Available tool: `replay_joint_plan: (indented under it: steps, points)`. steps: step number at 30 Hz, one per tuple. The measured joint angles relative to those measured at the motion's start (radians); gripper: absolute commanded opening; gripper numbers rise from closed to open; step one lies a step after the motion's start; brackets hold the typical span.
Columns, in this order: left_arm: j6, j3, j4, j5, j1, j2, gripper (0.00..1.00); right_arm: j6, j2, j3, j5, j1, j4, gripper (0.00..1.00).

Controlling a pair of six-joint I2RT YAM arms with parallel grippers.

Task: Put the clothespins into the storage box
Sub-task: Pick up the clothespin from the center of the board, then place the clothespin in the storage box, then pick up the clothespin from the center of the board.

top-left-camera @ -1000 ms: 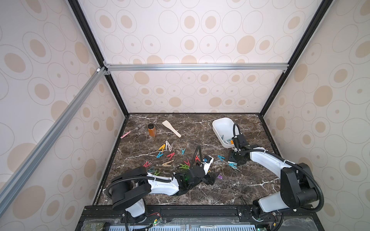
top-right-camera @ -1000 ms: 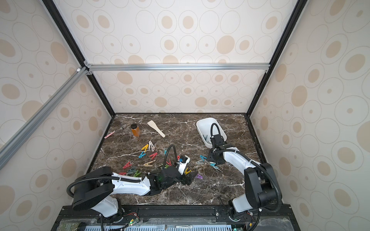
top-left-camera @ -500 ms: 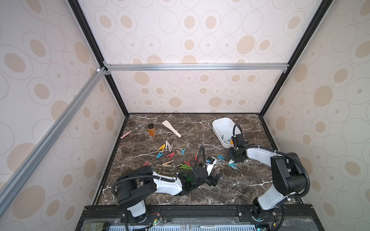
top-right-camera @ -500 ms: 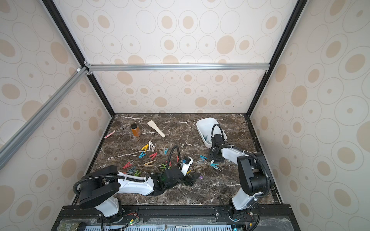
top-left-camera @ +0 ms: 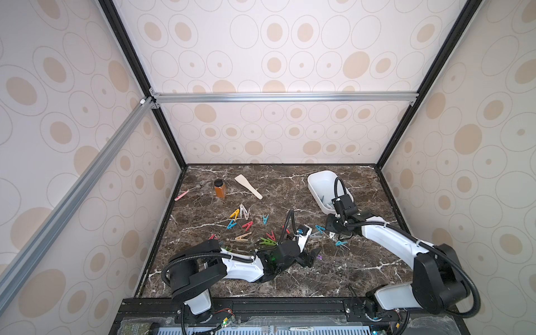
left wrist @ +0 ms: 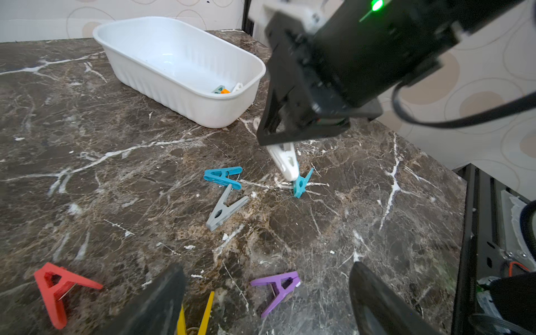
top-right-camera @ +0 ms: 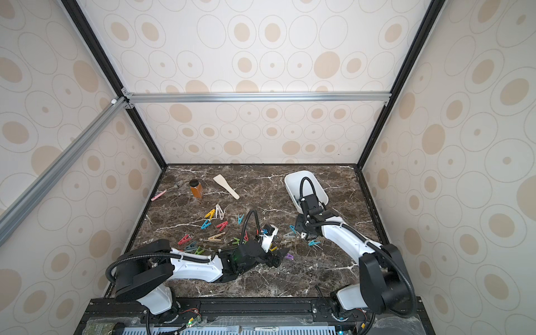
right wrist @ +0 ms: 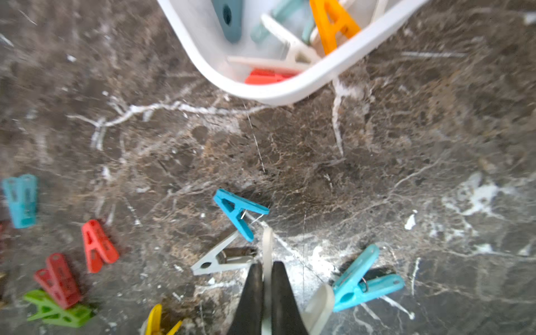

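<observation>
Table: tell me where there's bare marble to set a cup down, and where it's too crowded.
Free: the far strip between the spatula and the storage box; the near strip between the left gripper and the right arm's base. Crowded: the middle, where clothespins scatter up to the right gripper, shut on a white clothespin.

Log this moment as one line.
right gripper: shut on white clothespin | left gripper: open near purple clothespin | storage box: partly filled

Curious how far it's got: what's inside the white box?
The box holds a small heap at one end: orange peg, white peg, red peg, teal peg. Its rim covers part of the red one; anything beneath the heap is hidden.
</observation>
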State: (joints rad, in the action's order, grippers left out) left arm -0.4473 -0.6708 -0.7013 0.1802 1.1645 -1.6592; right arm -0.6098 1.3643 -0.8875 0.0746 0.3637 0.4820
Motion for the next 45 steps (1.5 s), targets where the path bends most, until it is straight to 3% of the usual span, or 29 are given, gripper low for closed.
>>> replay_joint_plan:
  steps: [6,11,13,16,20,24,31,35,45]
  points:
    - [0.039,-0.200,0.021,-0.044,-0.002,-0.166,0.89,0.044,0.039,-0.178,0.009,-0.097,0.009,0.03]
    - [0.090,-0.321,0.069,-0.052,-0.003,-0.262,0.89,0.051,0.262,-0.357,0.015,-0.181,-0.033,0.04]
    - [0.101,-0.329,0.090,-0.052,-0.007,-0.267,0.89,0.056,0.344,-0.399,0.016,-0.187,-0.041,0.11]
    - [0.108,-0.328,0.105,-0.051,-0.014,-0.267,0.89,0.073,0.411,-0.434,0.013,-0.187,-0.021,0.32]
    - [0.105,-0.306,0.111,-0.051,-0.032,-0.249,0.89,0.083,0.395,-0.447,0.016,-0.187,0.013,0.38]
    - [0.093,-0.250,0.112,-0.040,-0.048,-0.182,0.89,0.084,0.270,-0.384,0.026,-0.180,0.024,0.37]
    - [0.030,-0.067,0.027,-0.040,-0.056,0.018,0.88,0.051,-0.019,-0.087,0.048,-0.077,0.083,0.39]
    - [-0.011,-0.021,-0.002,-0.045,-0.047,0.027,0.87,0.027,-0.011,0.015,0.048,-0.062,0.122,0.41]
    - [-0.058,-0.030,-0.017,-0.067,0.002,-0.058,0.87,-0.023,0.137,0.056,0.035,-0.063,0.051,0.37]
